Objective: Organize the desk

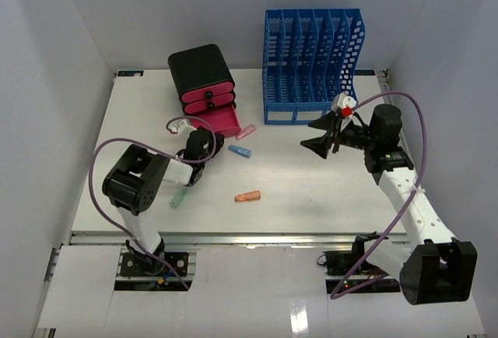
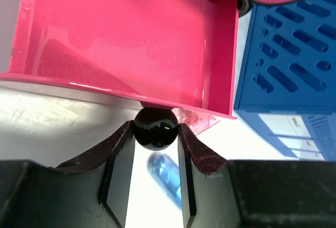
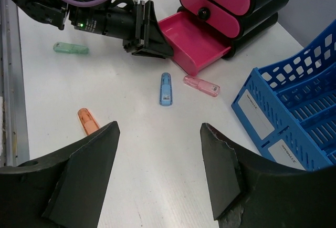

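Top external view shows you the left arm folded low at the front left, elbow bulging outward and forearm running away from you to the left tool (image 1: 209, 138). In the left wrist view, that tool (image 2: 154, 129) has its two dark fingers (image 2: 118, 154) pinched on the round black knob (image 2: 154, 128) of the glossy pink plastic drawer (image 2: 131, 39), which stands pulled out from the bottom of the black box with pink drawer fronts (image 1: 201, 73). The right arm climbs from its base at the front right and its wrist bends left. The right tool (image 1: 316, 135) hangs above the surface in front of the blue slotted plastic file rack (image 1: 311, 65). Its jaws are spread wide with nothing between them.

The flat white worktop (image 1: 311, 190) fills the floor of the cell, with a metal rail (image 1: 233, 238) along its front edge and plain pale walls (image 1: 47, 58) on three sides. Four small translucent plastic sticks lie loose on it:
- a blue stick (image 1: 240, 151) just right of the left tool
- a pink stick (image 1: 247, 131) beside the open drawer
- an orange stick (image 1: 247, 196) nearer the front
- a green stick (image 1: 179, 197) by the left forearm
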